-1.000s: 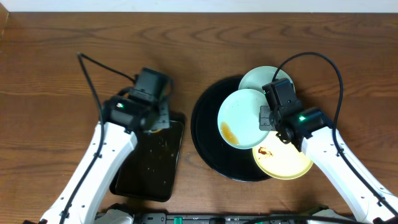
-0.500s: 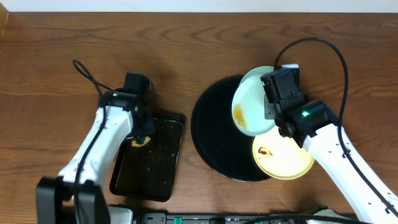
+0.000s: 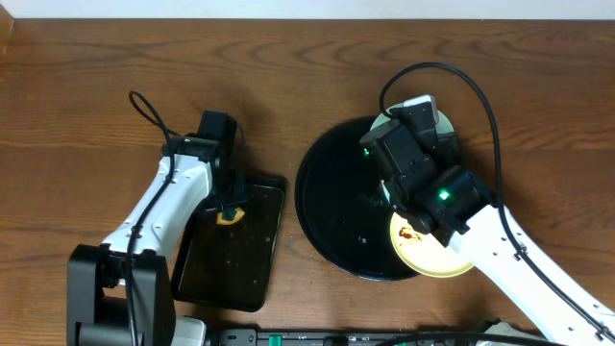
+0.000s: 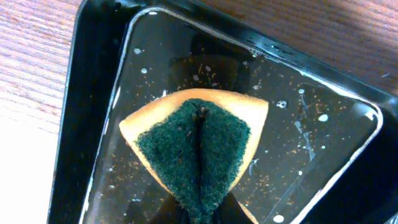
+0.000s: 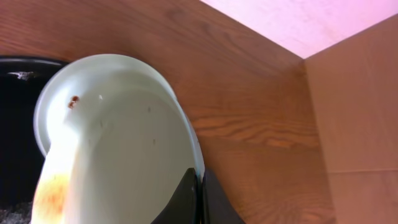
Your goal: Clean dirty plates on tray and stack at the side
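My right gripper [image 5: 200, 180] is shut on the rim of a pale light-blue plate [image 5: 124, 162] with an orange-brown smear at its lower left. It holds the plate tilted up over the round black tray [image 3: 332, 197]. A second light-blue plate [image 5: 93, 68] with a small brown spot lies behind it and shows in the overhead view [image 3: 444, 120]. The yellow plate [image 3: 437, 252], with a brown smear, rests on the tray's front right rim. My left gripper [image 4: 202, 214] is shut on a yellow-and-green sponge [image 4: 199, 143], also seen in the overhead view [image 3: 229, 216].
A rectangular black tray [image 4: 87, 93] with wet, speckled glossy bottom lies under the sponge, at the left of the round tray in the overhead view [image 3: 231, 279]. Wooden table [image 3: 317, 58] all around. A pale wall edge shows at the far side [image 5: 298, 18].
My right gripper has lifted the blue plate and tipped it from flat towards upright, so the arm now hides most of it from above. My left gripper moved the sponge over the rectangular tray.
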You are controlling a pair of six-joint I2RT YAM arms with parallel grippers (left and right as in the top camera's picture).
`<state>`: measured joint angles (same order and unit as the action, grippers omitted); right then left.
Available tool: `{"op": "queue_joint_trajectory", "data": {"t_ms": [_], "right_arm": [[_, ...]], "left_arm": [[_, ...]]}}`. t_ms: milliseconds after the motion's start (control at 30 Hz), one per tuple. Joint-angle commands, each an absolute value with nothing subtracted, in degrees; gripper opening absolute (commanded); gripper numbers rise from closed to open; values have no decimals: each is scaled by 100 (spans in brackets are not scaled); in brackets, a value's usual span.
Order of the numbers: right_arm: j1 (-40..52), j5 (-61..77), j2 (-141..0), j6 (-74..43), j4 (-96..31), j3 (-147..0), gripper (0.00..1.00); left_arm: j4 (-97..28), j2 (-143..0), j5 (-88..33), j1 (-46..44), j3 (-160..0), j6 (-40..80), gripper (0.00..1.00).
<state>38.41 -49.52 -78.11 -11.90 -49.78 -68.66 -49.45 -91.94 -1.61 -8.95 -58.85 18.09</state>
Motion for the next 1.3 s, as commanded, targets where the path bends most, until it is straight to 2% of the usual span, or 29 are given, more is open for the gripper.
{"op": "queue_joint_trajectory", "data": {"t_ms": [0,500,667,700,767,800,900,967,1000,1067,1100,1133,1167,1233,1267], "right_arm": [[3876,-5485,-7714,-1098,-4993,-7006,1],[3876,-5489,-7714,-1035,-5035,-7006,1],[3780,-4316,-7714,-1688,-5129,-7006,1],[3732,-3907,-7714,-1852,-5170,-7006,4],[3566,-2775,-7717,-2331,-5236,-7006,33],[3474,-2241,-7721,-2488,-5251,-7006,41],[3223,-1007,-7756,-2886,-5269,-7000,47],[3124,-731,-7795,-3356,-5393,-6980,63],[3085,-668,-7808,-3557,-5474,-6958,66],[3004,-659,-7846,-4027,-5684,-6895,54],[2956,-657,-7856,-4254,-5763,-6840,31],[2912,-657,-7865,-4453,-5817,-6761,24],[2862,-657,-7865,-4576,-5833,-6667,29],[2749,-668,-7865,-4777,-5800,-6436,47],[2679,-707,-7865,-4816,-5771,-6322,47]], "left_arm": [[-4925,-9207,-259,-875,-5865,1737,8],[-4893,-9207,-261,-875,-5865,1715,8],[-4893,-9207,-261,-875,-5865,1715,7],[-4895,-9207,-261,-875,-5865,1712,7],[-4895,-9207,-261,-875,-5865,1710,7],[-4895,-9207,-263,-875,-5865,1693,8],[-4893,-9207,-320,-873,-5865,1581,7],[-4897,-9207,-368,-875,-5865,1525,7],[-4897,-9207,-373,-875,-5865,1520,8],[-4897,-9207,-373,-875,-5865,1522,7],[-4897,-9207,-373,-875,-5865,1518,8],[-4897,-9207,-373,-875,-5865,1509,8],[-4897,-9207,-375,-875,-5865,1500,8],[-4897,-9207,-375,-875,-5865,1496,7],[-4897,-9207,-388,-875,-5865,1459,8]]}}
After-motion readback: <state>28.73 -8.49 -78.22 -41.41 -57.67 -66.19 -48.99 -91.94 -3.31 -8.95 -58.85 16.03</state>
